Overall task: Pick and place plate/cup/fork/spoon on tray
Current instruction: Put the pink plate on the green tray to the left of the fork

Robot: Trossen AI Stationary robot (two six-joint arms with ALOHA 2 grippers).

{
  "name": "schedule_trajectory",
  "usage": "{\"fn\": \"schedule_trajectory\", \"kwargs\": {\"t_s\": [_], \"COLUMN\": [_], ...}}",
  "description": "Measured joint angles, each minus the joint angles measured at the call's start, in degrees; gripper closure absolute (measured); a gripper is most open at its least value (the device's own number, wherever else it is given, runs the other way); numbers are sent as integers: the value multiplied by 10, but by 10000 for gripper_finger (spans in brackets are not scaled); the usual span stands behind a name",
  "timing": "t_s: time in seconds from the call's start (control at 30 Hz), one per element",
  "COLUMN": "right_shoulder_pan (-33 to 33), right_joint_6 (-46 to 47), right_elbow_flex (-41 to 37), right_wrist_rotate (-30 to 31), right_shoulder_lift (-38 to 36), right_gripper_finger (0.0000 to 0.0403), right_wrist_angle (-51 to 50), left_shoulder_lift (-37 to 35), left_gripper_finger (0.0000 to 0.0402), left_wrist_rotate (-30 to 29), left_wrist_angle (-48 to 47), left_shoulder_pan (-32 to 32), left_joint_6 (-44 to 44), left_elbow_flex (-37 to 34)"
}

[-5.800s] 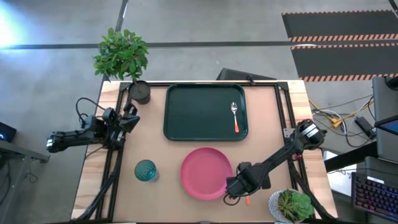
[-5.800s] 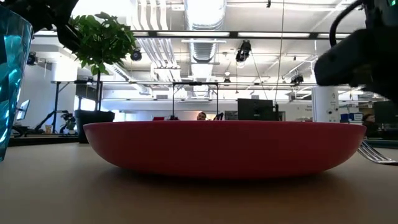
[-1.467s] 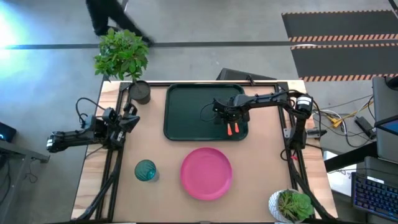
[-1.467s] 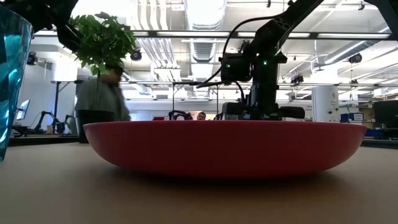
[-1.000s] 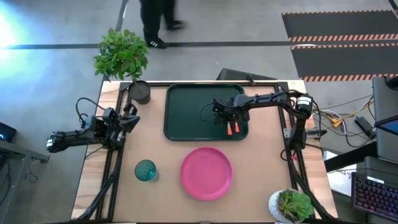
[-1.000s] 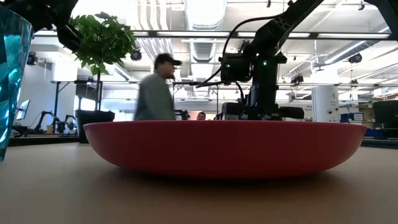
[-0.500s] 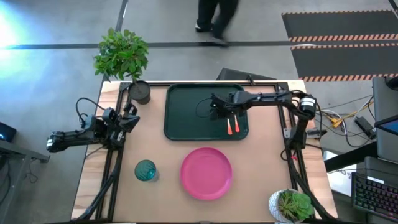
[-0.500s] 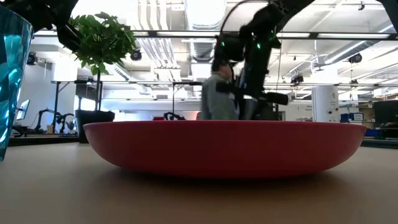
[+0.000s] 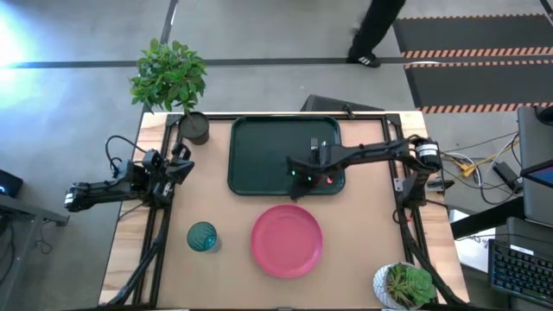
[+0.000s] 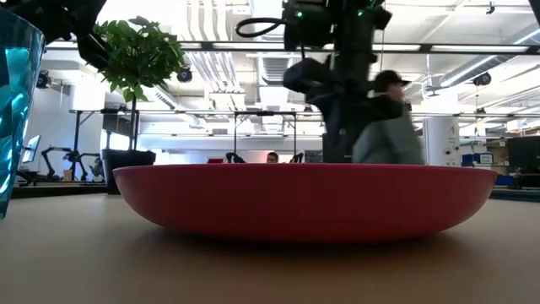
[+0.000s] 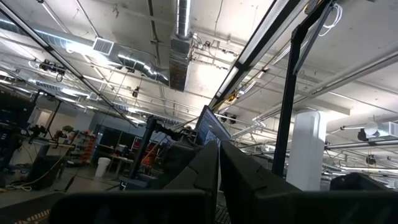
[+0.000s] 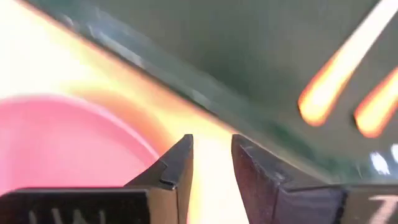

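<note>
- The right gripper [image 9: 294, 173] hangs over the near edge of the large dark green-black rectangular tray [image 9: 259, 155], its arm reaching in from the table's right side. In the right wrist view its two dark fingers [image 12: 177, 165] stand slightly apart with a narrow gap between them and nothing held.
- Just beside that gripper, two orange-red handles [image 9: 328, 180] lie on the tray's near right part; the right wrist view shows them as two bright orange streaks [image 12: 336, 87] on the dark tray floor [image 12: 249, 50]. The left one is the fork's and the right one the spoon's; the fork's metal end shows beyond the arm.
- The round flat pink plastic plate [image 9: 287, 240] lies on the bare wooden table [image 9: 363, 233], near the tray's front rim but off it; in the low view it fills the foreground [image 10: 304, 201].
- The small translucent teal-green cup [image 9: 202, 236] stands upright on the table to the left of the plate, apart from it.
- The left gripper [image 9: 180, 164] rests at the table's left edge, well away from the tableware; it is shut.
- A potted plant with green leaves [image 9: 169, 76] stands at the far left corner, and another potted plant [image 9: 404, 285] at the near right corner.
- A person [image 9: 378, 30] walks on the floor beyond the table.
</note>
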Motion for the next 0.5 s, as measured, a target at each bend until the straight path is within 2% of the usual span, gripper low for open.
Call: {"fn": "schedule_trajectory", "kwargs": {"t_s": [0.13, 0.3, 0.5], "right_shoulder_pan": [34, 68, 88], "right_joint_6": [26, 61, 75], "right_elbow_flex": [-1, -2, -12], "right_wrist_rotate": [-29, -32, -30], "right_shoulder_lift": [1, 2, 4], "right_gripper_finger": [275, 247, 239], "right_wrist_angle": [-23, -21, 14], "left_shoulder_lift": [0, 0, 0], "left_gripper_finger": [402, 402, 402], "left_wrist_rotate": [0, 0, 0], "left_wrist_angle": [0, 0, 0], "left_shoulder_pan": [0, 0, 0], "left_joint_6": [0, 0, 0], "left_elbow_flex": [0, 0, 0]}}
